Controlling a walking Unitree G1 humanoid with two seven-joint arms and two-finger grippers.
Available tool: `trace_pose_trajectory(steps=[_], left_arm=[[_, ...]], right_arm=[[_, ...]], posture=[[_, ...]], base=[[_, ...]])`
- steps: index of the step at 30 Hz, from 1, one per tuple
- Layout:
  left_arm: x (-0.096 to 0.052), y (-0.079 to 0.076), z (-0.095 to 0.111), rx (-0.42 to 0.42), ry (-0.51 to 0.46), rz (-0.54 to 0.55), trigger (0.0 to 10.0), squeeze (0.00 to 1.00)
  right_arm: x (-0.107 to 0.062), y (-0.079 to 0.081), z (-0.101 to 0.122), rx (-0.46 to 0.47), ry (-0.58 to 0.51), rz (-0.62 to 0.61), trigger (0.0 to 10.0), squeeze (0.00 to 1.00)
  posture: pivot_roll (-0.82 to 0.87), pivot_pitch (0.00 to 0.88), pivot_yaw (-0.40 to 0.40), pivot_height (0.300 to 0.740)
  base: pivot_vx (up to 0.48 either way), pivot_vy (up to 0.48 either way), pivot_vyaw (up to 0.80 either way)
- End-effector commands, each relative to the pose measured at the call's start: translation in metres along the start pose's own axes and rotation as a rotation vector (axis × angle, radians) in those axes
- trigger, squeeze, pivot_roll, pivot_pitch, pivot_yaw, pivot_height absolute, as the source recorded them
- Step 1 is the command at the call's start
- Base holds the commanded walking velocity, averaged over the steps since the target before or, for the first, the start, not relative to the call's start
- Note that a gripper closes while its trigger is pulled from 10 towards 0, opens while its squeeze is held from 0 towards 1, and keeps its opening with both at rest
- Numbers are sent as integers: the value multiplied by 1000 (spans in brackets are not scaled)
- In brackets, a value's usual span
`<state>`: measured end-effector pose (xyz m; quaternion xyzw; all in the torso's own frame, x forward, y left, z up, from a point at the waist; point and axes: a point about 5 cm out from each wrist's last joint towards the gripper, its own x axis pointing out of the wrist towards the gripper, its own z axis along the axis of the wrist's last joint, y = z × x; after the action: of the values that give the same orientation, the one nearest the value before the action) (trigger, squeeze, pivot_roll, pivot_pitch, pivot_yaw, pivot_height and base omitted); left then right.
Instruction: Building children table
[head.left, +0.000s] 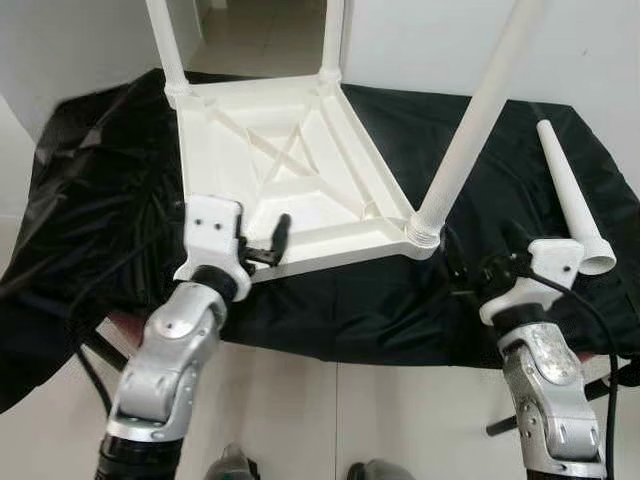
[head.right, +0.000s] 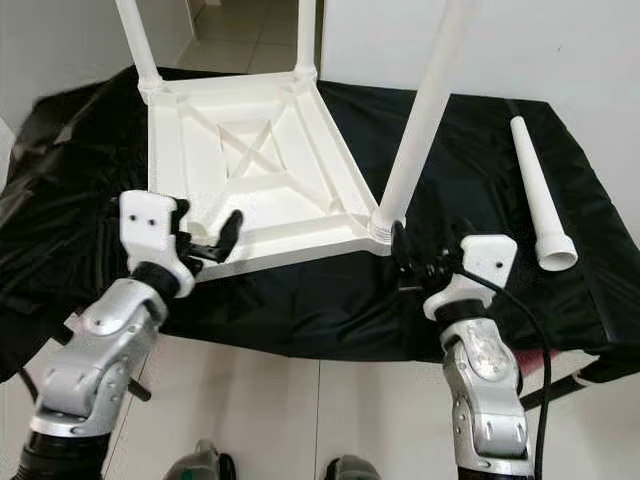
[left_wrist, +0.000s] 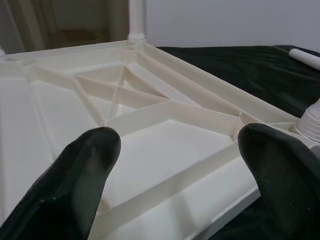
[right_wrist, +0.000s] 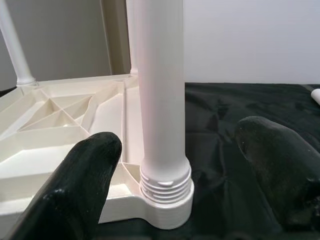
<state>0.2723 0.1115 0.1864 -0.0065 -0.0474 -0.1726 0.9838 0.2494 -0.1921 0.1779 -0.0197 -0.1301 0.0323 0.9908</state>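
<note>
A white plastic table top (head.left: 290, 170) lies upside down on a black cloth (head.left: 90, 180). Two legs (head.left: 165, 45) stand in its far corners and a third leg (head.left: 470, 130) is screwed into the near right corner. A loose white leg (head.left: 572, 200) lies on the cloth to the right. My left gripper (head.left: 262, 248) is open at the near left corner, its fingers (left_wrist: 75, 175) spread over the ribbed underside (left_wrist: 150, 150). My right gripper (head.left: 485, 258) is open just in front of the near right leg's threaded base (right_wrist: 165, 185), not touching it.
The cloth-covered surface ends at a front edge (head.left: 350, 355) close to my arms, with pale tiled floor (head.left: 380, 420) below. A white wall (head.left: 450, 40) stands behind on the right. A black cable (head.left: 600, 340) runs along my right arm.
</note>
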Motion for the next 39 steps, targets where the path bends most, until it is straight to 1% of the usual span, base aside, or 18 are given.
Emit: trace_pose_trajectory(steps=[1,2,5,6,7,8,9,11,18,19,21,24,27,29,31,34,36,39], left_arm=[[4,-1,1,4,-11,-7,10000,0],[7,-2,3,-4,-21,-7,10000,0],[10,-2,3,1,-15,2,10000,0],[13,-1,0,47,-3,26,10000,0],[13,-1,0,47,-3,26,10000,0],[16,-4,-4,8,10,3,10000,0],[16,-4,-4,8,10,3,10000,0],[20,-7,-8,30,22,19,10000,0],[27,-12,-8,53,12,-5,10000,0],[29,-14,-7,57,7,-16,10000,0],[31,-22,-2,56,-23,-79,10000,0],[32,-25,0,47,-28,-107,10000,0],[34,-38,-1,32,-20,-196,10000,0],[34,-38,-1,32,-20,-196,10000,0],[37,-49,-7,49,10,-252,10000,0],[39,-54,-10,56,23,-272,10000,0],[51,-64,-16,106,50,-301,10000,0],[53,-67,-16,120,51,-316,10000,0]], right_arm=[[2,-1,-6,40,39,-16,10000,0],[6,-1,-7,53,44,-30,10000,0],[9,0,-7,69,47,-32,10000,0],[11,2,-6,65,39,-21,10000,0],[11,2,-6,65,39,-21,10000,0],[14,5,-7,54,29,10,10000,0],[14,5,-7,54,29,10,10000,0],[15,6,-7,23,22,10,10000,0],[17,1,-10,19,26,-12,10000,0],[18,-1,-10,19,26,-22,10000,0],[20,-5,-11,10,28,-39,10000,0],[22,-6,-12,6,28,-43,10000,0],[26,-11,-14,-8,25,-48,10000,0],[26,-11,-14,-8,25,-48,10000,0],[30,-12,-14,-14,15,-39,10000,0],[32,-13,-14,-16,10,-37,10000,0],[37,-14,-14,-25,-3,-41,10000,0],[38,-14,-14,-26,-4,-41,10000,0]], posture=[[-21,52,9,740],[-20,56,5,740],[-19,59,4,740],[-19,63,5,740],[-19,63,5,740],[-27,68,6,740],[-27,68,6,740],[-37,65,8,740],[-40,68,8,740],[-40,70,8,740],[-40,71,9,740],[-40,74,10,740],[-35,74,12,740],[-35,74,12,740],[-34,68,15,740],[-33,67,16,740],[-37,51,16,740],[-37,51,16,740]], base=[[0,0,0],[0,0,0],[0,0,0],[0,0,0],[0,0,0],[0,0,0],[0,0,0],[0,0,0],[0,0,0],[0,0,0],[0,0,0],[0,0,0],[0,0,0],[0,0,0],[0,0,0],[0,0,0],[0,0,0],[0,0,0]])
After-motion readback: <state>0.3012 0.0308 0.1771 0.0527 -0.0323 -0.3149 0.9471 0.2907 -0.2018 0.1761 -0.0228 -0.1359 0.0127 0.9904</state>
